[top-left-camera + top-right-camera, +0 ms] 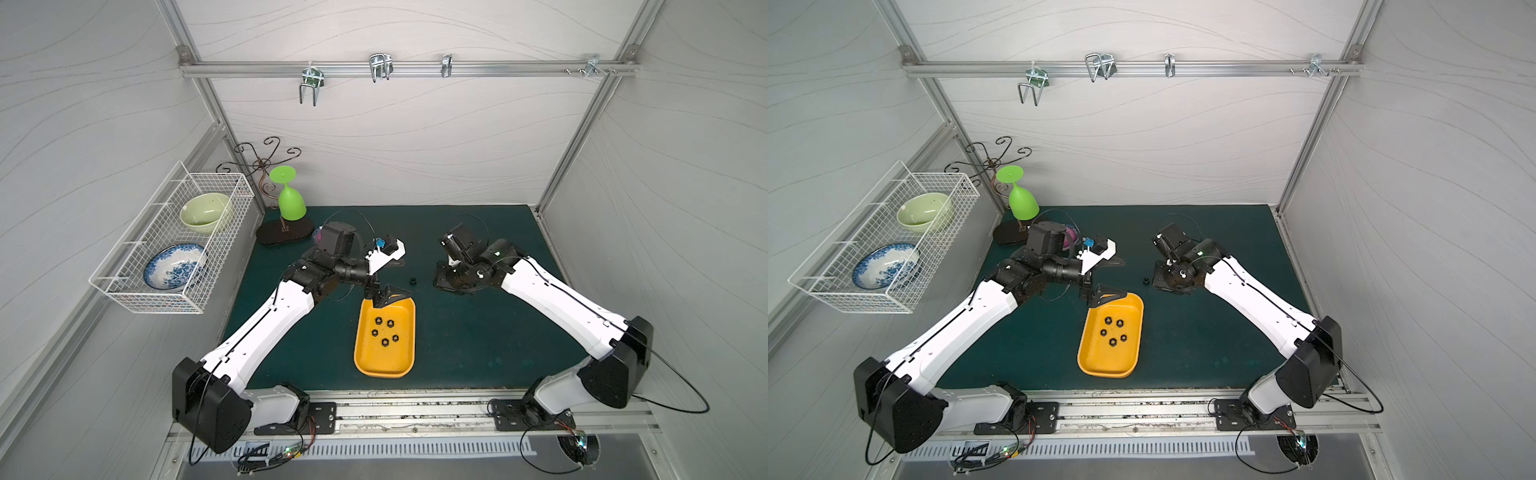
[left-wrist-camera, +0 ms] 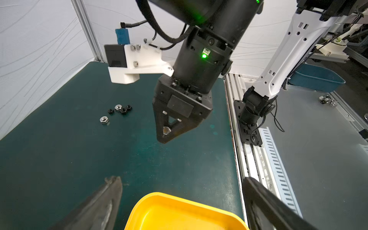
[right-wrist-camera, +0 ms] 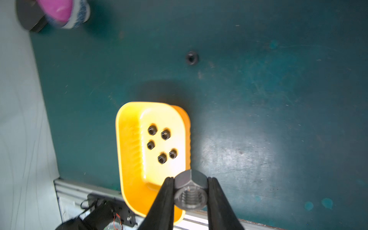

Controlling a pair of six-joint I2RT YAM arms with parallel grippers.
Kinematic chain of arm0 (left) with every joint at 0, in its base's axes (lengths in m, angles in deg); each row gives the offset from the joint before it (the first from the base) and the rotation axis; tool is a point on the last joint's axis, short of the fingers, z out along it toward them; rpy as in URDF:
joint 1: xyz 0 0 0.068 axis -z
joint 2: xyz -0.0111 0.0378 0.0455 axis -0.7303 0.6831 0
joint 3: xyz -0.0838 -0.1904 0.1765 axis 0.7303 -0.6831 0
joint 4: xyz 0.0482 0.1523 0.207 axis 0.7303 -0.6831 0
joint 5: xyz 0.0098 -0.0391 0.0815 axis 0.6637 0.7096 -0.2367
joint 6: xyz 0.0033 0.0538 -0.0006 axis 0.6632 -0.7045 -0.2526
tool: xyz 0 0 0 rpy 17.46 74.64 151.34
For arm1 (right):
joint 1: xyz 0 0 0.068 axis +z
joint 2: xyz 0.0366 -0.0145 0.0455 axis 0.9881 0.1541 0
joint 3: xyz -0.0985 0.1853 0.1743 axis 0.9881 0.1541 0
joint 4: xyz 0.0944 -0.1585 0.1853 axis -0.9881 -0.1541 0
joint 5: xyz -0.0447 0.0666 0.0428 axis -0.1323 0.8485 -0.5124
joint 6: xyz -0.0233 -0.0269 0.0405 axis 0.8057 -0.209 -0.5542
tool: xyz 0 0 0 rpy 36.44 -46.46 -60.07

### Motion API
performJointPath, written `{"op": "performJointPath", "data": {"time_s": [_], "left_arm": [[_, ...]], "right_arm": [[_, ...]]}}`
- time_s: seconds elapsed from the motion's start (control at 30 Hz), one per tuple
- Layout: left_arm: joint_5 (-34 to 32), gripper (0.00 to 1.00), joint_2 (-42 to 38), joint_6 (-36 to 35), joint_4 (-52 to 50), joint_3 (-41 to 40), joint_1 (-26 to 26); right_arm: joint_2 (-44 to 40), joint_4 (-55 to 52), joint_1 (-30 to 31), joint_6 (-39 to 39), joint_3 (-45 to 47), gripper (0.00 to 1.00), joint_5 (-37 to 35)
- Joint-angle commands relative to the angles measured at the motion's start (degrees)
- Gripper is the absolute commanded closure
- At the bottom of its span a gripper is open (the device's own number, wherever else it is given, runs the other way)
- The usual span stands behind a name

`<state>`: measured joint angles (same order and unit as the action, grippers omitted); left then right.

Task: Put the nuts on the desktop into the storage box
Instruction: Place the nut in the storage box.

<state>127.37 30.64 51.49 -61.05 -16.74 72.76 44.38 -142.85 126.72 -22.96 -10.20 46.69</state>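
The yellow storage box [image 1: 365, 357] lies on the teal desktop [image 1: 478, 332] with several black nuts [image 1: 378, 320] in it, which also show in the right wrist view [image 3: 152, 130]. My left gripper [image 1: 380, 301] hangs open over the box's far end with nothing between its fingers [image 2: 111, 191]. My right gripper [image 3: 191, 178] is shut on a silver nut [image 3: 190, 195], and the left wrist view shows it above the mat [image 2: 166, 130]. Several loose nuts [image 2: 123, 110] and a silver one [image 2: 104, 119] lie on the mat. One black nut [image 1: 413, 281] sits between the arms.
A white wire basket [image 1: 124, 286] with two bowls hangs on the left wall. An upturned green goblet [image 1: 291, 203] stands on a dark base at the back left. Beside it is a small bowl with a pink ball [image 3: 65, 12]. A metal rail [image 1: 415, 411] borders the front.
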Motion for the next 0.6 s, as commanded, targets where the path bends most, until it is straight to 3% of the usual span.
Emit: {"op": "performJointPath", "data": {"time_s": [0.0, 0.2, 0.57], "left_arm": [[3.28, 0.01, -1.30, -5.39, -7.29, 1.65, -2.16], [4.24, 0.01, -2.51, -16.14, -20.23, 3.94, -6.35], [3.73, 0.01, -2.99, -24.10, -29.68, 4.08, -13.43]], "right_arm": [[1.25, 0.13, 2.33, 2.32, -3.00, 0.77, 1.14], [3.57, 1.01, 5.37, 4.10, -5.63, 0.78, 2.48], [11.25, 2.26, 11.20, 8.42, -10.89, 0.79, 3.11]]}}
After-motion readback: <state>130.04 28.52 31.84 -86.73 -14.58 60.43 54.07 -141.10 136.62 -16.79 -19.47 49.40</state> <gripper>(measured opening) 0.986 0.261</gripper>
